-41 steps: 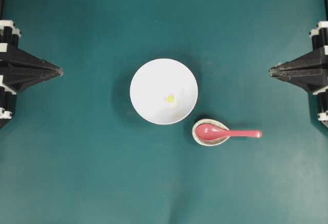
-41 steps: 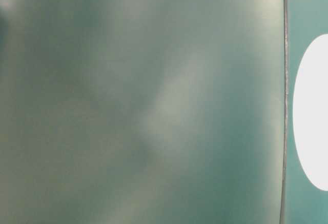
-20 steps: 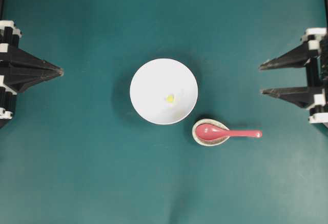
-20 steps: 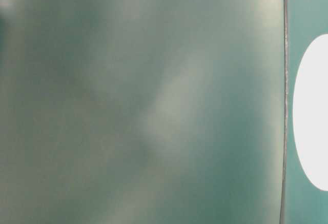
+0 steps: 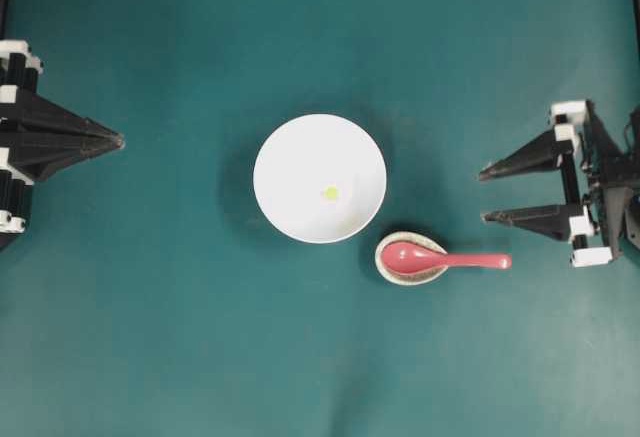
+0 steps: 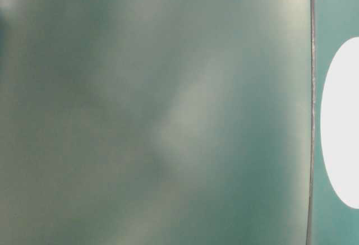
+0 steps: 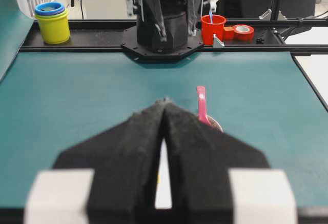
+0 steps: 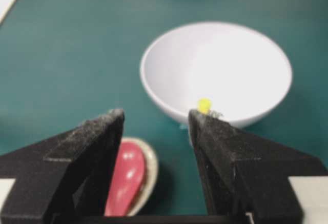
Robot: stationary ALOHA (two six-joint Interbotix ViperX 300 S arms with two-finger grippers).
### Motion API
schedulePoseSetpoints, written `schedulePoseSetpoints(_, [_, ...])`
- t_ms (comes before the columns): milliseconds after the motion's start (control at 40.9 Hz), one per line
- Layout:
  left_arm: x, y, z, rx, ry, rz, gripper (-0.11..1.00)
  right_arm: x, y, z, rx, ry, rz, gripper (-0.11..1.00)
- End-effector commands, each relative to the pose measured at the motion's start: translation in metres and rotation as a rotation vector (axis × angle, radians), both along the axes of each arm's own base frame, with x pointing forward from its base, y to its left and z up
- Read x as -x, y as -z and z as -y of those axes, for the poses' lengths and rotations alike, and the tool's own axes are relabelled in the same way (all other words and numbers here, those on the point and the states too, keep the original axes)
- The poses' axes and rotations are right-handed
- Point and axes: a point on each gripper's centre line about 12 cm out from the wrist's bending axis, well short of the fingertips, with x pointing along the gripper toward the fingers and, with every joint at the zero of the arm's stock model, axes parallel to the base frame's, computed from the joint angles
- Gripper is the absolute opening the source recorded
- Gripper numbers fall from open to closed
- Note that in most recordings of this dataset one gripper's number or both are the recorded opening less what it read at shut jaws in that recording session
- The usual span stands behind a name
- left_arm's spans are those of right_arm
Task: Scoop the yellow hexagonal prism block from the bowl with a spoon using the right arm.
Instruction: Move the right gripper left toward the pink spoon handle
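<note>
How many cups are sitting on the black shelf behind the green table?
2. A yellow cup with a blue rim stands at the left end of the black shelf, and a red cup stands right of the middle. More could be hidden behind the robot base.

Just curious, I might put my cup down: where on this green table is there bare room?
Bare cloth lies between the closed left fingers and the bowl. It's crowded where the spoon sits on its rest, near the open right fingers.
</note>
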Motion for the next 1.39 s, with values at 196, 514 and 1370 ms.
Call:
schedulePoseSetpoints(196, [-0.004,-0.006,0.001,-0.003,0.004,0.009,-0.01,0.001,0.023,-0.008,-0.051,-0.024,0.019,0.57])
schedulePoseSetpoints(514, [-0.005,-0.004,0.001,-0.003,0.004,0.0,-0.01,0.006,0.051,-0.014,-0.094,-0.009,0.021,0.57])
schedulePoseSetpoints(1370, [-0.005,-0.001,0.001,-0.006,0.004,-0.025,-0.01,-0.001,0.106,-0.048,-0.045,0.031,-0.014,0.57])
